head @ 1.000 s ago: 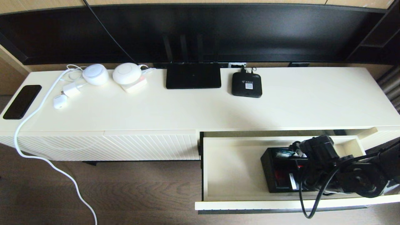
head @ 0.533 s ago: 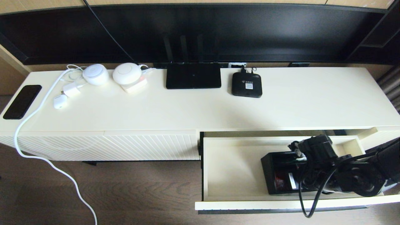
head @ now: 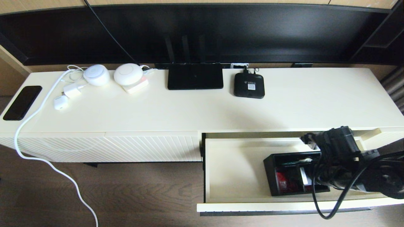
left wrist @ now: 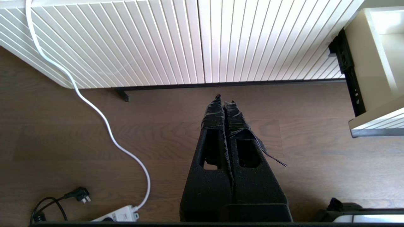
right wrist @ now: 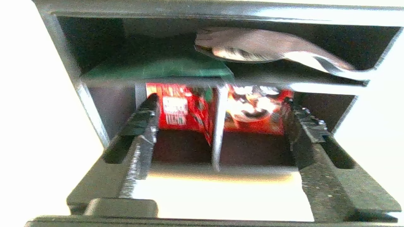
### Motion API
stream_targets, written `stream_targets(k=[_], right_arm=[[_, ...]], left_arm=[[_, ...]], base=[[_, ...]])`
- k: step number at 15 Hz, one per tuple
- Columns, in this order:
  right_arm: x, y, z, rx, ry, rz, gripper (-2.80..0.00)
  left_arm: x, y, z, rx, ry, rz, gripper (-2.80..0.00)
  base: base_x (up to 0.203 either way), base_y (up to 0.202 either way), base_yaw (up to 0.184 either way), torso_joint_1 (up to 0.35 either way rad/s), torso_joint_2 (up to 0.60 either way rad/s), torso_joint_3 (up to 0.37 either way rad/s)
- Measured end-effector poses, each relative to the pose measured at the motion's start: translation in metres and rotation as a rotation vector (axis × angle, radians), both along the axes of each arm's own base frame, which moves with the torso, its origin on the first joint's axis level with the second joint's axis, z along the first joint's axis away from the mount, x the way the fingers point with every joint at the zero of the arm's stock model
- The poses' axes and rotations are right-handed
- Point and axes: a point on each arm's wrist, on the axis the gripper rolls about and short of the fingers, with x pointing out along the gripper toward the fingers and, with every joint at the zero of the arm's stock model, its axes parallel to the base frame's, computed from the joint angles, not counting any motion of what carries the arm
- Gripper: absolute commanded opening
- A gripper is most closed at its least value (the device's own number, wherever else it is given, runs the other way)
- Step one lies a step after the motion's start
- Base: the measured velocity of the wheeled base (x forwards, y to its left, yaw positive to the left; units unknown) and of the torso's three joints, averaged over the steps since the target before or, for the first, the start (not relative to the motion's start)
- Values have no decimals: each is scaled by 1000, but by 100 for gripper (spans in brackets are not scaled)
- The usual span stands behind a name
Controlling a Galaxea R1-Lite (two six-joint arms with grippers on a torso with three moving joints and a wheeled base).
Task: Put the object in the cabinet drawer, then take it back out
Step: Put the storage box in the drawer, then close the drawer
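The object point(head: 284, 176), a black organizer box with red packets, rests on the floor of the open cabinet drawer point(head: 233, 170), toward its right half. My right gripper point(head: 311, 175) hovers over the box's right end. In the right wrist view the right gripper point(right wrist: 221, 104) is open. Its fingers point(right wrist: 145, 126) stand spread on either side of the middle divider point(right wrist: 217, 132) of the object point(right wrist: 79, 88), and nothing is pinched between them. My left gripper point(left wrist: 222, 101) is shut and parked low above the wooden floor in front of the cabinet.
On the cabinet top stand a flat black router point(head: 195, 76), a small black set-top box point(head: 249, 85), a phone point(head: 22, 102) and white gadgets point(head: 127, 74). A white cable point(head: 47, 160) trails to the floor. A ribbed panel point(head: 151, 146) stays closed left of the drawer.
The right gripper has opened from shut and let go of the box. The arm has lifted and drawn back a little. The box stays in the drawer.
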Motion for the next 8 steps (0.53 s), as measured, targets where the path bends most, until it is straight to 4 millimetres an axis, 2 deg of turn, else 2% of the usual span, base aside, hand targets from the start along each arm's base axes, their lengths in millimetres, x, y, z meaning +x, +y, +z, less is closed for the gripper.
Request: stream_targets(k=[8], right_arm=[[-44, -12, 39, -7, 24, 3, 0]], left_arm=[[0, 0, 0, 0, 0, 0, -280]], base=[[0, 0, 0, 0, 0, 0]])
